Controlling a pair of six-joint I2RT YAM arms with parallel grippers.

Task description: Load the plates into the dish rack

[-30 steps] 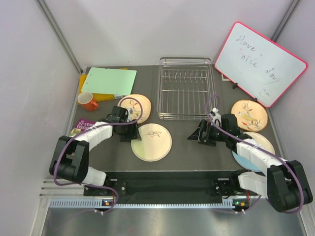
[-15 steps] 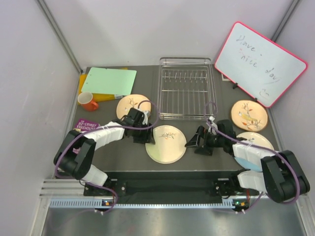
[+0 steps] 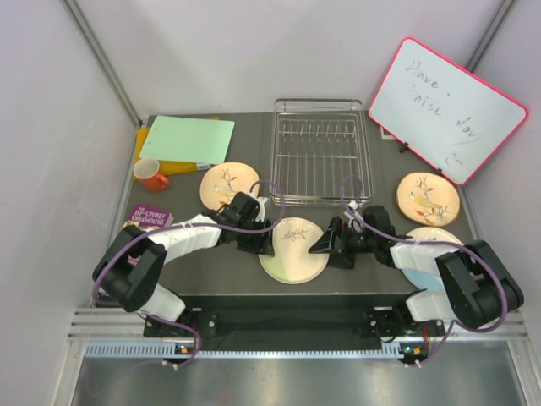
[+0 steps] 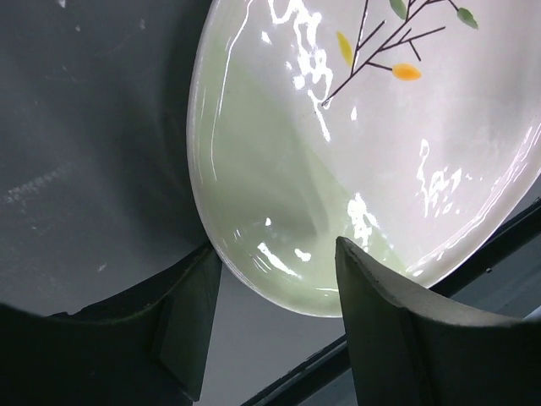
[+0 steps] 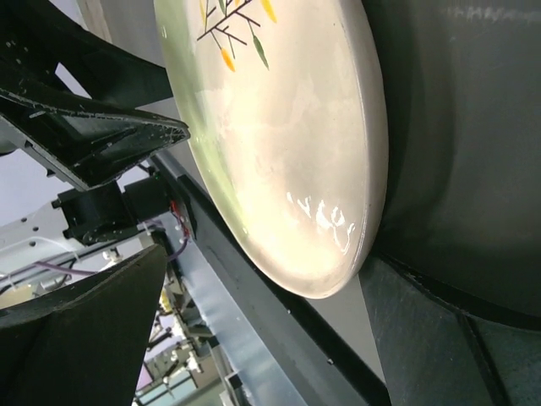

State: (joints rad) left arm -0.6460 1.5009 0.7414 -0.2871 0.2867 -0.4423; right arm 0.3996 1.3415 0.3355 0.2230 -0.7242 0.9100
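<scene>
Straddling opposite rims of the glossy round yellow-green plate (image 3: 295,252), left claw (image 3: 265,244) and right claw (image 3: 323,246) gape apart.

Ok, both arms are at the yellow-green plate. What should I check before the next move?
1. Left gripper astride the plate rim: ok, the rim sits between its open fingers.
2. Right gripper astride the opposite rim: ok, also open.
3. Plate clamped: not ok, neither gripper is shut.
4. Rack free: ok, no plates in it.
5. Path to rack: ok, nothing seems to lie between.
6. Plate fully on the table: cannot tell; it sits close to the near edge.
</scene>
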